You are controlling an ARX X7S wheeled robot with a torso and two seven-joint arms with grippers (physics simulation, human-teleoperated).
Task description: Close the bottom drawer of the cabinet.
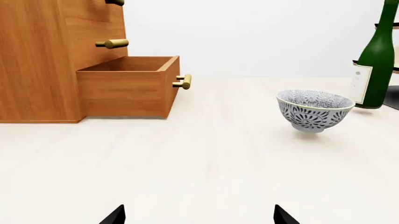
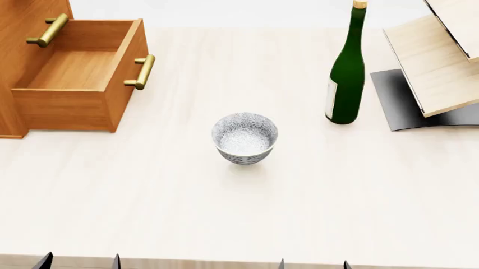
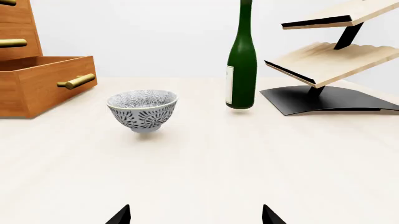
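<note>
The bottom drawer [image 2: 78,78] stands pulled out of the cabinet [image 2: 19,33] at ten o'clock on the pale surface [image 2: 239,213], its brass handle [image 2: 142,72] facing the patterned bowl [image 2: 245,138]. The left hand [image 2: 78,262] hovers at seven o'clock and the right hand [image 2: 313,264] at five o'clock, both with fingers apart, holding nothing, well away from the drawer.

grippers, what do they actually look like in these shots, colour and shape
Very little shows. Each pincer appears only as a pair of plain black, pointed, wedge-shaped fingertips at the picture's lower edge: the left pincer in its wrist view, the right pincer in its own. The head view shows the same small black tips. No cables, markings, arm links or housings are visible.
</note>
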